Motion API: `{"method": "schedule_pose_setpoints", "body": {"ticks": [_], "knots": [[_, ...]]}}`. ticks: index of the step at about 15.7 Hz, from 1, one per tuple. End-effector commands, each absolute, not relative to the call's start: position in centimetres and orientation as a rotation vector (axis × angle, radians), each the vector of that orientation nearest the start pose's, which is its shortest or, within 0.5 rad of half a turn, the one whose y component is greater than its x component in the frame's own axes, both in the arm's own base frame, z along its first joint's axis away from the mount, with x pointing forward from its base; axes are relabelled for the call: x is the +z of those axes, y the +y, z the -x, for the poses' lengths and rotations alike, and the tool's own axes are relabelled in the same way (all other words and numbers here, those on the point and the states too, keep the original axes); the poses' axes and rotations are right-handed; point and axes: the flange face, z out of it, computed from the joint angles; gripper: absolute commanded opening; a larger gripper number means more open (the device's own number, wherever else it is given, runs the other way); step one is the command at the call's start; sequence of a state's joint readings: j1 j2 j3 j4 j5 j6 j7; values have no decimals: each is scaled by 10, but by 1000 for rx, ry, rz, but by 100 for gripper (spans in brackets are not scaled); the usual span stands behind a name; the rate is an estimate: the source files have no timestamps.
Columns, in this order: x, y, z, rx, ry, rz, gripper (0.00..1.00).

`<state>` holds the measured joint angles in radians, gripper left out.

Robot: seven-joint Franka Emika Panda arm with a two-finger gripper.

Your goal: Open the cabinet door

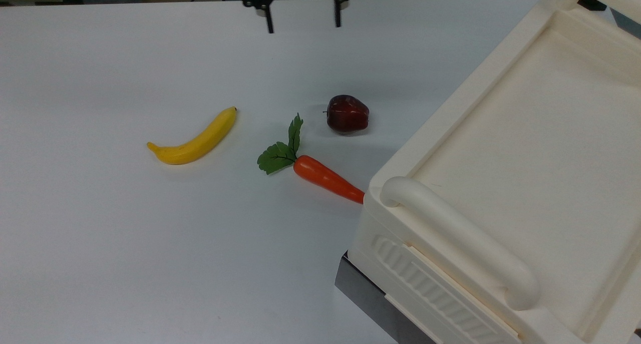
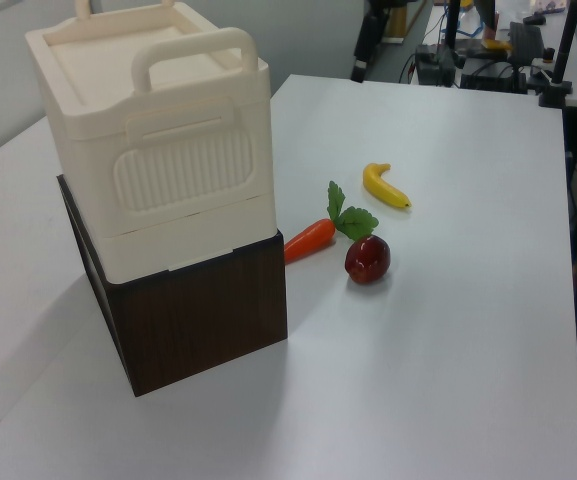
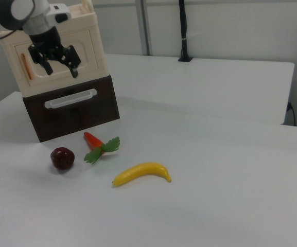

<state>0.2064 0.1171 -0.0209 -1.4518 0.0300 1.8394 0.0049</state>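
Nearest in the right view lies the curved yellow plastic banana, then the orange toy carrot with green leaves and the dark red toy apple, all on the white table in front of the dark brown drawer base with its pale bar pull. On top of that base sits the large cream plastic cabinet, and the cabinet door is the flat cream panel on the face turned toward the fruit, shut flush, with a small orange-copper strip at the right view's left end. The black two-finger gripper hangs with its fingers spread wide and nothing between them. In the right view it overlaps the door, but the top view puts the gripper at the table's far edge, well apart from the cabinet, so the whole approach looks to be ahead. The likely risks are these: a low path could knock the apple or the carrot, whose tip lies just beside the cabinet corner. The fingers could land on the flat panel instead of the strip end and slide off. A pull on the cream box could also shift it on its base rather than swing the door.
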Motion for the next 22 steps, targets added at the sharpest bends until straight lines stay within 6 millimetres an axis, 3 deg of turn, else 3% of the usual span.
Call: {"method": "schedule_pose_setpoints", "body": {"ticks": [1, 4, 9, 15, 17, 22], "knots": [[651, 160, -606, -541, -410, 2984, 100], [647, 196, -606, -605, -578, 2941, 100], [644, 231, -607, -681, -679, 2839, 100], [645, 253, -602, -722, -754, 2796, 100], [637, 261, -603, -709, -765, 2793, 100], [633, 262, -604, -697, -771, 2798, 100]]}}
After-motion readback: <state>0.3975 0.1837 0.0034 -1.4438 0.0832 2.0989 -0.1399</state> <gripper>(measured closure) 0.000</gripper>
